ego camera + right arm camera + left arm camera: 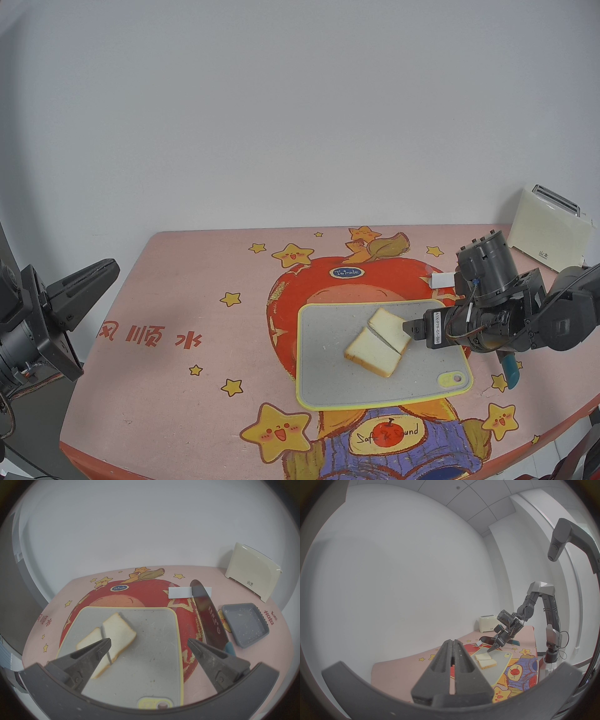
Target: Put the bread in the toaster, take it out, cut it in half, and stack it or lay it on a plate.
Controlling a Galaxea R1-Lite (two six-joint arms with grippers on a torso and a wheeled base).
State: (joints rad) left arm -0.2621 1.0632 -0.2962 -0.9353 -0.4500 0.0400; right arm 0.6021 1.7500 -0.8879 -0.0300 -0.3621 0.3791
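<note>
While the right gripper (148, 641) hung low over the cutting board (156, 673), jaws spread wide and empty, the bread (111, 634) lay there in two halves, under one fingertip rather than between the two. Whether that tip touched it, I could not tell. The knife (210, 617) lay beside the board, with the grey plate (247, 623) and toaster (253, 570) beyond. The left gripper (453, 645), jaws pressed together on nothing, sat off the table's left edge.

Right gripper (148, 641) fingers (90, 655) apart above cutting board (153, 667) bearing halved bread (120, 631).
</note>
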